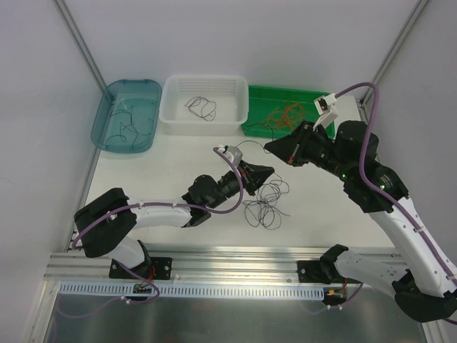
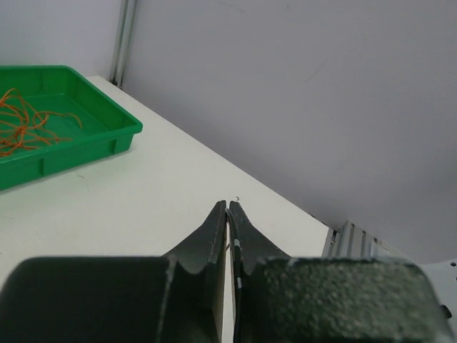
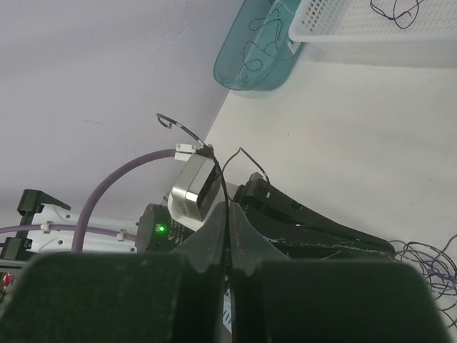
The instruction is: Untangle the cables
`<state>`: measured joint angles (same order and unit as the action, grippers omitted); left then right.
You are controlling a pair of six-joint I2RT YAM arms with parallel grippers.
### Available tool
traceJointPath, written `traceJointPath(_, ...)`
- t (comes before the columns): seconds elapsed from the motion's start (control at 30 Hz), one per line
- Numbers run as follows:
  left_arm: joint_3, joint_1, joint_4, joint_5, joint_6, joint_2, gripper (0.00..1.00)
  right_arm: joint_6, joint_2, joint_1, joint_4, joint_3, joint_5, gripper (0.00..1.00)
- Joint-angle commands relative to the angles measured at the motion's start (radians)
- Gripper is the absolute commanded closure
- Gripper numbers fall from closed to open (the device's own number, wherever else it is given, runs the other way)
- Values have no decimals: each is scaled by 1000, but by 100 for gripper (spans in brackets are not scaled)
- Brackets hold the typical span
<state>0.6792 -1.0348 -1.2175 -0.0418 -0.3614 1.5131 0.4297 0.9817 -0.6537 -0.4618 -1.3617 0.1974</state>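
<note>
Top view: the black two-finger left pincer (image 1: 261,174) and right pincer (image 1: 274,147) sit close together, just on the far side of the tangle of hair-thin dark wires (image 1: 265,200) on the white table (image 1: 157,164), likely to draw one strand free.

Left wrist: jaws closed on a thin wire (image 2: 236,200), tip poking out.

Right wrist: jaws clamp a black strand (image 3: 221,179) rising past them; the tangle lies lower right.

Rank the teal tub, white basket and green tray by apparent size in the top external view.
1. white basket
2-3. teal tub and green tray: too alike to rank, the green tray partly hidden by the right arm.
</note>
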Motion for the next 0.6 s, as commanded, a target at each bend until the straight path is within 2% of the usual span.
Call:
traceJointPath(0.0, 5, -5, -5, -18, 19, -72, 100, -35, -6, -6, -26, 0, -24, 97)
traceJointPath(0.03, 5, -5, 16, -21, 18, -89, 100, -48, -2, -4, -56, -2, -47, 94)
traceJointPath(0.07, 5, -5, 38, -23, 16, -106, 100, -58, 2, -4, -87, -4, -70, 81)
traceJointPath(0.13, 8, -5, 140, -36, 4, -168, 100, -104, 9, 2, -159, 7, -153, 66)
traceJointPath(0.17, 16, -4, 189, -41, -2, -189, 100, -118, 12, 9, -184, 12, -174, 50)
traceJointPath(0.27, 63, -2, 425, -92, -39, -277, 100, -161, 12, 46, -248, 36, -223, 35)
traceJointPath(0.43, 138, 4, 761, -183, -56, -396, 100, -242, -38, 101, -212, 163, -169, 30)
traceJointPath(0.57, 219, 4, 932, -224, -65, -450, 100, -334, -78, 111, -117, 303, -72, 31)
